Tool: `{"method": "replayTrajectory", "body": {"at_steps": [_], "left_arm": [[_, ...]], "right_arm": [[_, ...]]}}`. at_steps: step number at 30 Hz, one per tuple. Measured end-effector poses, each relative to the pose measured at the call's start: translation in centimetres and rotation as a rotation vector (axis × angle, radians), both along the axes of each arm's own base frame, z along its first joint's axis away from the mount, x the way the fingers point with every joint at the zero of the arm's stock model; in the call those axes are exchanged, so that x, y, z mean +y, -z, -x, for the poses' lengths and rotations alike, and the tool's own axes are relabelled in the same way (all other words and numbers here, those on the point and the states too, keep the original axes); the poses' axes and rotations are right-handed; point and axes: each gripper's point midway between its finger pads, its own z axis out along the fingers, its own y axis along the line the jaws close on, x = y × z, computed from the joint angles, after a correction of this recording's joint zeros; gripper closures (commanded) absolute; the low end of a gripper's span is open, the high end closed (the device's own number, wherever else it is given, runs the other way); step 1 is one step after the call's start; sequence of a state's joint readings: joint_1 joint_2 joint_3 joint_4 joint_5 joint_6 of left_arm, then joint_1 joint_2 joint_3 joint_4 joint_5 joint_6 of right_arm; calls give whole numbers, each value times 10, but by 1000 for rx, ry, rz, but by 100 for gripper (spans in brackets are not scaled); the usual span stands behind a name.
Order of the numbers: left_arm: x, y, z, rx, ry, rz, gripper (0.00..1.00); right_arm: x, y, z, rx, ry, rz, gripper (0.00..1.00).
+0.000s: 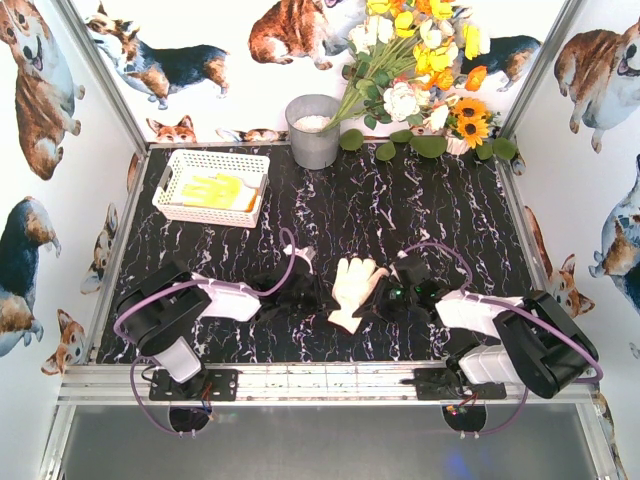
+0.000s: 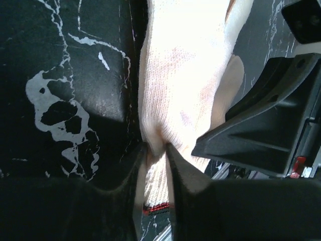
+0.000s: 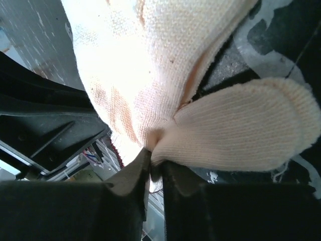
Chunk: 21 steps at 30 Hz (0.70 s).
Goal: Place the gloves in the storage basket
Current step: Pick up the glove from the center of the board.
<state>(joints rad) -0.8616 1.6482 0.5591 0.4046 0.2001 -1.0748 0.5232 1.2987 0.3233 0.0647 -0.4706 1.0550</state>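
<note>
So the left end effector (image 2: 156,151) and the right end effector (image 3: 154,163) are both clenched on the same cream glove (image 1: 355,288), which lies on the dark marbled surface (image 1: 400,210) between them. I'd say one has to let go, probably the right. Then the left lifts the glove well off the surface and carries it to the storage basket (image 1: 225,158) at far left, where a yellow glove (image 1: 215,190) already lies. No readable writing anywhere.

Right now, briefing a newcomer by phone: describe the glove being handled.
On the black table, look at the middle of the front edge. The cream-white glove is pinched by the left pincer and right pincer; the yellow glove lies in the basket.
</note>
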Motion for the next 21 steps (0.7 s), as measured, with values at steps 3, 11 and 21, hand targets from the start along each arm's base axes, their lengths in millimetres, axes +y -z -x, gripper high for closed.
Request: {"method": "replayTrajectory", "body": {"at_steps": [3, 11, 21], "left_arm": [[4, -4, 2, 5, -10, 15, 65], [17, -20, 6, 20, -47, 97, 33], [21, -30, 12, 83, -59, 217, 20]], "right_arm": [[1, -1, 1, 22, 11, -8, 100], [4, -8, 3, 72, 38, -38, 100], [10, -29, -1, 86, 74, -112, 100]]}}
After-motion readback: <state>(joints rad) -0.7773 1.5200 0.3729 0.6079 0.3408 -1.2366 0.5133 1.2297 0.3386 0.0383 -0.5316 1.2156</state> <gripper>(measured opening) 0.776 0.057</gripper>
